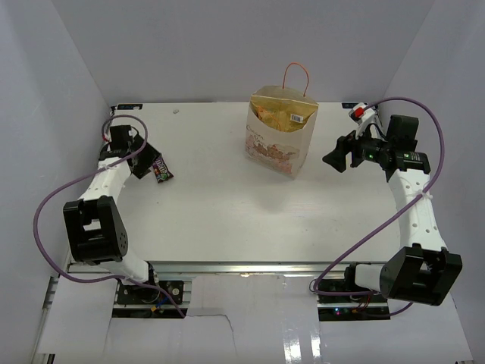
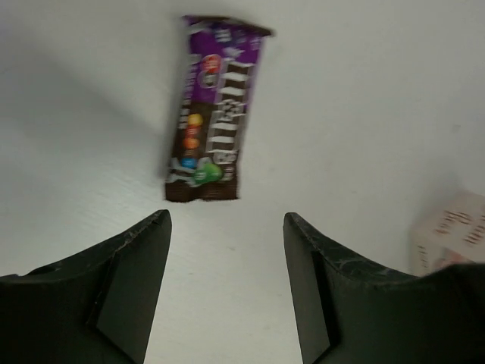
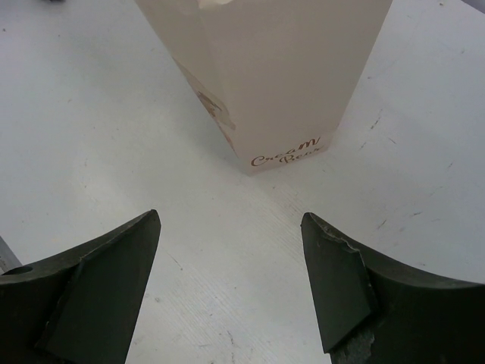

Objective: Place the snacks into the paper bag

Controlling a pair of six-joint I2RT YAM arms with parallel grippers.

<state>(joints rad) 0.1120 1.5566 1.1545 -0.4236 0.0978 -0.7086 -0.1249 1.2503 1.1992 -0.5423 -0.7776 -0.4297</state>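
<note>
Wide, empty left gripper (image 2: 226, 221) near purple packet (image 2: 214, 114): centre over it, pinch across width; right gripper (image 3: 231, 220) wide, empty, facing bag (image 3: 280, 68).

The tan paper bag (image 1: 274, 149) stands upright at the far middle of the table, with a yellow chip bag (image 1: 283, 115) sticking out of its open top. A purple candy packet (image 2: 216, 114) lies flat well to its left.

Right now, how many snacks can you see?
2: a purple candy packet on the table before the left gripper, and a yellow chip bag standing inside the paper bag. Others may be hidden inside.
</note>
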